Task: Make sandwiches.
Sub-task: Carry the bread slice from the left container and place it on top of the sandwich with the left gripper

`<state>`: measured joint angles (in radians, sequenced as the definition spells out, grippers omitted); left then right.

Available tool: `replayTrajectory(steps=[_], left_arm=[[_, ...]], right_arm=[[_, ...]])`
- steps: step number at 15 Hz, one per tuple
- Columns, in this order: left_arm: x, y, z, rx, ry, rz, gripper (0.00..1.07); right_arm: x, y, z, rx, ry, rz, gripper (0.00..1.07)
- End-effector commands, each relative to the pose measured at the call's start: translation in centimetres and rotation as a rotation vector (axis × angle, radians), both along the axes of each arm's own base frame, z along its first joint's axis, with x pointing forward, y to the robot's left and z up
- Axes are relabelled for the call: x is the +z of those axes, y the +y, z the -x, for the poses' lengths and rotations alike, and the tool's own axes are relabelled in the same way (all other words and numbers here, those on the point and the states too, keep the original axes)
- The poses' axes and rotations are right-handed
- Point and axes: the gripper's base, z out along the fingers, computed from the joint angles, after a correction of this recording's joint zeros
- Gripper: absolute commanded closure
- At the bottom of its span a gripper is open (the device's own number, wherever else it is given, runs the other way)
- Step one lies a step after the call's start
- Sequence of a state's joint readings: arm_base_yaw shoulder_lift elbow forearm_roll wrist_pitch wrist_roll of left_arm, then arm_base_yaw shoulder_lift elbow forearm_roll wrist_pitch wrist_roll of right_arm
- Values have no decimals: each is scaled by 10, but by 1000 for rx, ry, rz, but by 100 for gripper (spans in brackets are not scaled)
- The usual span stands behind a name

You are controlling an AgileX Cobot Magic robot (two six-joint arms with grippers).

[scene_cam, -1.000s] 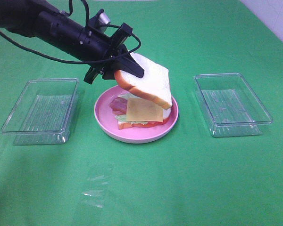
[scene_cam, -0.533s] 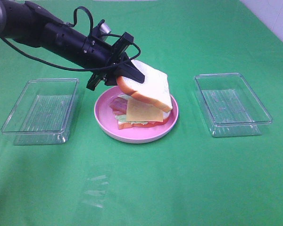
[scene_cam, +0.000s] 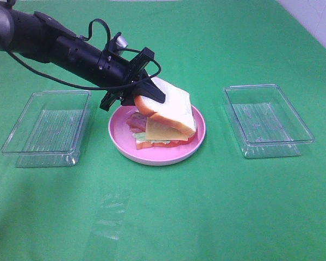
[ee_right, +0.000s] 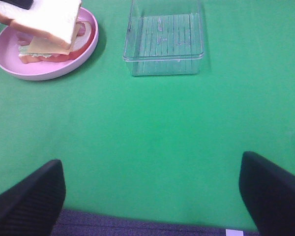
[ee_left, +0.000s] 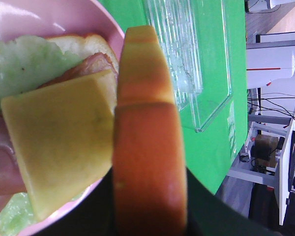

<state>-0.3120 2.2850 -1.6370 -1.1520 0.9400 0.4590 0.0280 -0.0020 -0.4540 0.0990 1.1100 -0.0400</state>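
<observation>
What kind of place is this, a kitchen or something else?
Probably a robot lab or test room, not a kitchen. The food is a toy sandwich on a pink plate, set on a green cloth between clear plastic trays. The left wrist view shows desks and loose cables beyond the table.

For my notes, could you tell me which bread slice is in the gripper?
The top bread slice, tilted above the cheese square; the bottom slice lies on the pink plate.

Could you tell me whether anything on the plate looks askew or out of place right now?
Yes. The top bread slice sits tilted, one end raised in the left gripper and the far end down on the stack. The cheese lies skewed on the fillings. Nothing has spilled off the plate.
</observation>
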Motion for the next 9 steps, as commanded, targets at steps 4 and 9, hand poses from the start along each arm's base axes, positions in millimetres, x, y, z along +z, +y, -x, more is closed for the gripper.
replayTrajectory(steps=[4, 9], left_arm=[[-11, -2, 1, 17, 49, -4, 107], [-12, -1, -1, 47, 43, -15, 60]], right_arm=[[0, 0, 4, 4, -35, 8, 16], [0, 0, 4, 4, -35, 8, 16]])
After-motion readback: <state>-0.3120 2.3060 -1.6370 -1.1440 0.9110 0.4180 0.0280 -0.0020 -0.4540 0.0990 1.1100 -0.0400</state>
